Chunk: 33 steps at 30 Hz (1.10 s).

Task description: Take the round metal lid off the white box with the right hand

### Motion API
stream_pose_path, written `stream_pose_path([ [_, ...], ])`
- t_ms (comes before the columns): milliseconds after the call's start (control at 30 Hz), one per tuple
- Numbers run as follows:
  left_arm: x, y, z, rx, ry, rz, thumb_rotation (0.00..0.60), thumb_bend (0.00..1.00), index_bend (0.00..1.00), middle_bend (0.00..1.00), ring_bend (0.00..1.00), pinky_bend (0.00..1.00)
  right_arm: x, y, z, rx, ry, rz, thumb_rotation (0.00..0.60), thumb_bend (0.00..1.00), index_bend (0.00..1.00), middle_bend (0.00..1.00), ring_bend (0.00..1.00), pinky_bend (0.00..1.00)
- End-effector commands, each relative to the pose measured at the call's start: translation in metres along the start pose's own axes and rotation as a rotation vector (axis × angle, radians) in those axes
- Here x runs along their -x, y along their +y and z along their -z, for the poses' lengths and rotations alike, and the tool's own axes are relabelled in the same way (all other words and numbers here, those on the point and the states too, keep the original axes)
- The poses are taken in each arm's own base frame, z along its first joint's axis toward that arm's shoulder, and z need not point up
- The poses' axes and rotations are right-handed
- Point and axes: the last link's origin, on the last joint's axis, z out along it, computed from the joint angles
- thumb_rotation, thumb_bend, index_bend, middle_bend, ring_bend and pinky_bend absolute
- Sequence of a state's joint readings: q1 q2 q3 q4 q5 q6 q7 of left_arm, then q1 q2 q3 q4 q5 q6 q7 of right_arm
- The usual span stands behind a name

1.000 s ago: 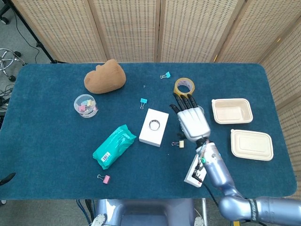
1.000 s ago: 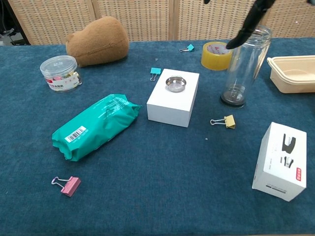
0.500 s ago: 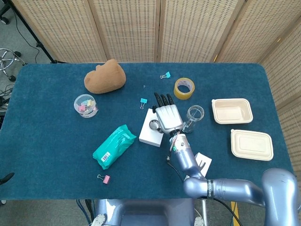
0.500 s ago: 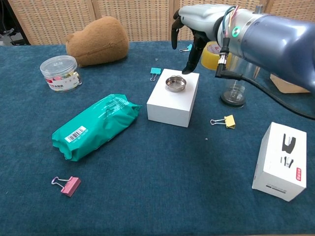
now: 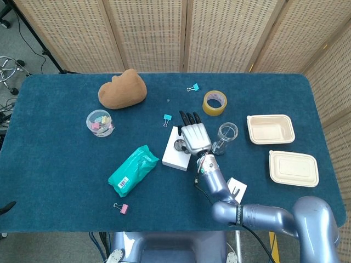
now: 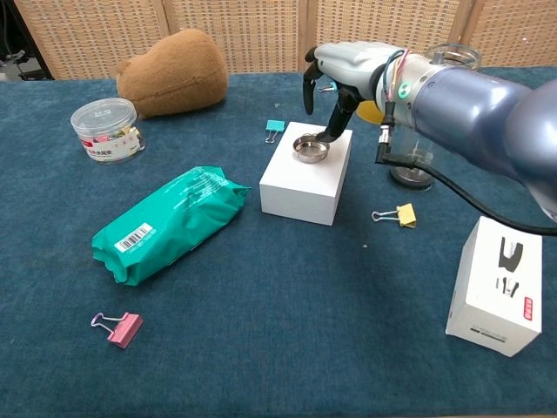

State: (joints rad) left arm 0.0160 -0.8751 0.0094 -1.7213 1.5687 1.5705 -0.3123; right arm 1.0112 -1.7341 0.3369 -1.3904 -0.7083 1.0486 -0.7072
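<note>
— Since half a second ago, what has changed over the box?

— Lower now, my right hand (image 6: 352, 65) has dropped until its dark thumb tip reaches the top of the white box (image 6: 303, 187), right at the rim of the round metal lid (image 6: 310, 148). Seen from the head view, the hand (image 5: 196, 137) covers the box's right half, fingers pointing away from me.

— Is the lid gripped?

— Not that I can show. The thumb tip sits at the lid's right edge and the index finger hangs apart beyond it; nothing is clamped, and the fingers stay spread. The lid lies flat in the middle of the box top.

— And the other hand?

— A dark fingertip of my left hand shows at the head view's left edge.

— What surrounds the box?

— A green packet (image 6: 167, 223) lies to its left on the blue table (image 6: 261, 348), a clear glass jar (image 6: 418, 157) stands to its right behind my forearm, with a roll of yellow tape (image 5: 214, 102) beyond it. A yellow binder clip (image 6: 396, 214) rests in front of the jar, and a teal clip (image 6: 275, 130) sits just behind the box.
</note>
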Motion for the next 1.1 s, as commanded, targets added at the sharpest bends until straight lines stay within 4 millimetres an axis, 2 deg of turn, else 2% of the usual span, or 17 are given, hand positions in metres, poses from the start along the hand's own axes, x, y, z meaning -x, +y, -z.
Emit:
stream_pose_path([
  [33,0.0,0.0,-0.001,-0.002,0.002,0.0,0.6,0.04,0.0,0.0,0.0,0.0,0.002,0.001,-0.001,-0.006,-0.001,-0.003,0.6,0.3,0.44,0.0,0.0,0.0],
  [367,0.001,0.0,-0.002,-0.003,-0.004,0.003,0.6,0.04,0.0,0.0,0.0,0.0,0.01,0.001,-0.006,-0.01,-0.017,-0.015,0.6,0.31,0.45,0.0,0.0,0.0],
  [1100,0.0,0.001,-0.002,-0.001,0.007,0.016,0.6,0.04,0.0,0.0,0.0,0.0,0.017,0.004,-0.012,0.012,-0.042,-0.029,0.6,0.41,0.53,0.0,0.0,0.0],
])
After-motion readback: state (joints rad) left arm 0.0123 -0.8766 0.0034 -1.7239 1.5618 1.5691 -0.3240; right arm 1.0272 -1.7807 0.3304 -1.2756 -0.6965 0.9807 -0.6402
